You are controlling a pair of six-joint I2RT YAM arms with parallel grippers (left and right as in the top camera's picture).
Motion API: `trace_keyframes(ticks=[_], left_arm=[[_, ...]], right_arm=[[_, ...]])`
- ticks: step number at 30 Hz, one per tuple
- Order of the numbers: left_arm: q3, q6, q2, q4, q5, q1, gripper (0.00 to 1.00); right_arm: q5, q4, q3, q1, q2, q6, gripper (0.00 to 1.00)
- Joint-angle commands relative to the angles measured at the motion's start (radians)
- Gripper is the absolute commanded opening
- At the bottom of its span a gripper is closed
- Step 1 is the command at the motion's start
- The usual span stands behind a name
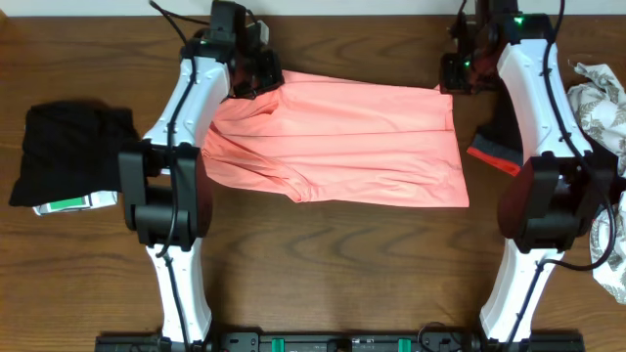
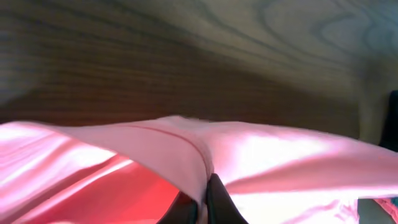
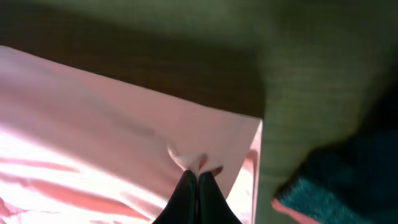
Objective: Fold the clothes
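The clothes in play are a salmon-pink T-shirt (image 1: 342, 137), spread plain side up across the middle of the wooden table. My left gripper (image 1: 256, 80) is at its far left corner, shut on a pinched fold of the pink cloth (image 2: 186, 155). At the far right corner my right gripper (image 1: 452, 76) is shut on a small pucker of the same shirt (image 3: 196, 163). In both wrist views the black fingers (image 3: 198, 199) press together with fabric between them. No lettering shows.
A folded black garment (image 1: 64, 156) with a white-green tag lies at the left. A dark garment with a red edge (image 1: 494, 147) sits under the right arm, and patterned cloth (image 1: 599, 103) is piled at the right edge.
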Motion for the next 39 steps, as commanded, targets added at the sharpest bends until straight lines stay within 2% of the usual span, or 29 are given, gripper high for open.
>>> trace_keyframes(ticks=[1, 8, 20, 39], left_arm=[[0.003, 0.031, -0.046, -0.053, -0.023, 0.007, 0.06], [0.002, 0.055, -0.054, -0.221, -0.03, 0.007, 0.06], [0.002, 0.093, -0.054, -0.348, -0.03, 0.007, 0.06], [-0.003, 0.117, -0.054, -0.551, -0.038, 0.007, 0.07]], right_arm=[[0.007, -0.025, 0.002, -0.025, -0.023, 0.003, 0.01], [0.007, -0.075, 0.002, -0.037, -0.023, 0.003, 0.01], [0.051, -0.144, -0.019, -0.041, -0.023, 0.003, 0.01], [0.06, -0.095, -0.247, -0.041, -0.023, 0.003, 0.01]])
